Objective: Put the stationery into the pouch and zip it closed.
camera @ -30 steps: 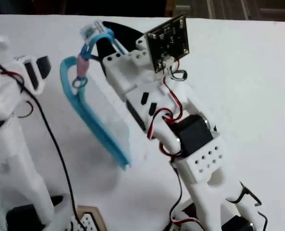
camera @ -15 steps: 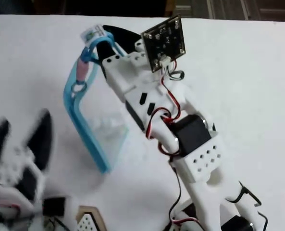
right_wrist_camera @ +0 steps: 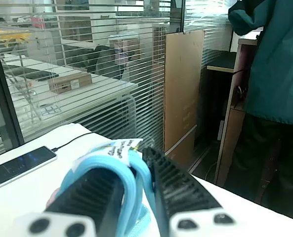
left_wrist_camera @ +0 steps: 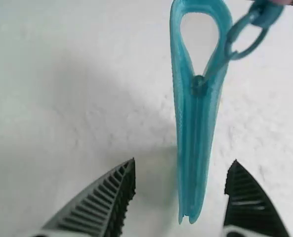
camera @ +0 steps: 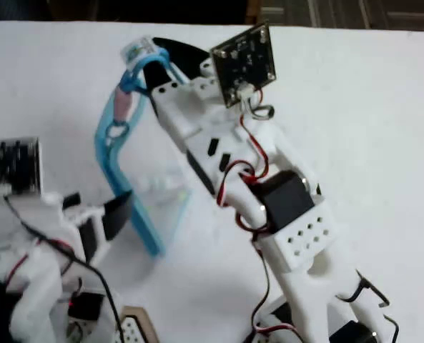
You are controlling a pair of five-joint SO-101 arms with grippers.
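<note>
The pouch (camera: 126, 193), clear with a blue zip edge, hangs tilted above the table. My right gripper (camera: 151, 61) holds it by its blue loop (right_wrist_camera: 103, 159) with a white tag, and is shut on that loop (right_wrist_camera: 136, 177). A pink charm (camera: 121, 102) and a ring pull (left_wrist_camera: 245, 34) hang by the zip slider (left_wrist_camera: 199, 83). In the left wrist view the zip edge (left_wrist_camera: 195, 128) runs down between the open fingers of my left gripper (left_wrist_camera: 182, 162), touching neither. From above, my left gripper (camera: 104, 225) sits at the pouch's lower end. Pale shapes show through the clear side (camera: 158, 184).
The right arm (camera: 269, 193) crosses the middle of the white table (camera: 369, 100). The left arm's base and a wooden-edged part (camera: 133, 325) sit at the front left. A phone (right_wrist_camera: 18, 165) lies on the table in the right wrist view.
My left arm has swung from the far left down to the front, and its open gripper now stands at the pouch's lower end. The pouch's lower end swung left. The right arm barely moved.
</note>
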